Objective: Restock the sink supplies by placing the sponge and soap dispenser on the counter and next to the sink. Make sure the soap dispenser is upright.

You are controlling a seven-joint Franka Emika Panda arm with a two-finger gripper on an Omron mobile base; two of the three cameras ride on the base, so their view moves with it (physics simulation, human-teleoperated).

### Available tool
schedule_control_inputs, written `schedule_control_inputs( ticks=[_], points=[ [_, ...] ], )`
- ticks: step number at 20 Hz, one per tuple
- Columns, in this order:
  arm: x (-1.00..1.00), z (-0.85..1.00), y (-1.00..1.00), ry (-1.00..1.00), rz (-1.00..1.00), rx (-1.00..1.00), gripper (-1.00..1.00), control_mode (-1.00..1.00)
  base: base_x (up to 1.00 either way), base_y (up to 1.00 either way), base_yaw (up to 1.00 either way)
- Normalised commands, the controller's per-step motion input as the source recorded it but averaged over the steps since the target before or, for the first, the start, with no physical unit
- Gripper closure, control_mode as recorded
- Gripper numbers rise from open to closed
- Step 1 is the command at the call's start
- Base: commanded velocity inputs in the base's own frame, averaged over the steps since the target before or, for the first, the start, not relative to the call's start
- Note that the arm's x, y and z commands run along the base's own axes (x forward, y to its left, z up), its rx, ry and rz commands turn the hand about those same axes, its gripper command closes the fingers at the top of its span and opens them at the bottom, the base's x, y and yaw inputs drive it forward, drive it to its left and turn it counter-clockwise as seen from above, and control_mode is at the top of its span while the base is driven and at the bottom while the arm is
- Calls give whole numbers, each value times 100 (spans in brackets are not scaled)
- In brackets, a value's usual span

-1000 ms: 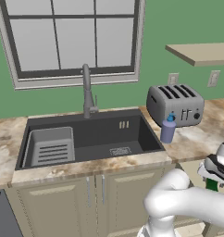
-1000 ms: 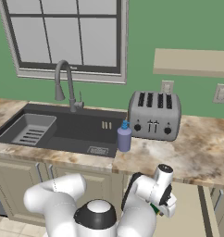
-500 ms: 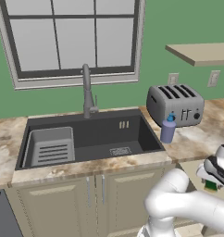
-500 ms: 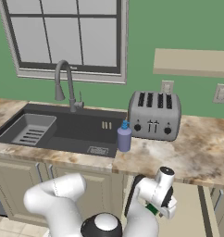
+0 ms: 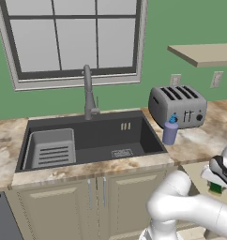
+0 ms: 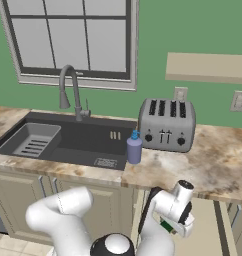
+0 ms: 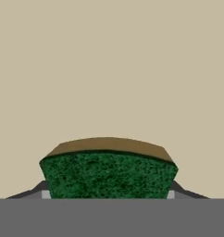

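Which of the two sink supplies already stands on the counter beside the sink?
The soap dispenser: it stands upright on the counter between the sink and the toaster. The sponge sits between the gripper's fingers, below counter level.

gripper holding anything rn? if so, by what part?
Yes, the sponge. The gripper is shut on it: one finger shows at each short end, low in the hand view, so the hold is across its length, with the green scouring face toward the camera.
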Motion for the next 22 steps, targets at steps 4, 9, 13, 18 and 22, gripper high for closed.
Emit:
schedule_control_inputs(
  ticks=[4, 9, 13, 18, 22],
  points=[
    [-47, -13, 0, 1, 0, 3, 100, -100, 0, 0, 0],
    [-43, 9, -3, 0, -4, 3, 100, -100, 0, 0, 0],
    [-7, 80, -5, 0, -12, 4, 100, -100, 0, 0, 0],
    [0, 100, 7, -2, -6, 0, 100, -100, 0, 0, 0],
    [0, 98, 43, -1, -7, 0, 100, -100, 0, 0, 0]
  ],
)
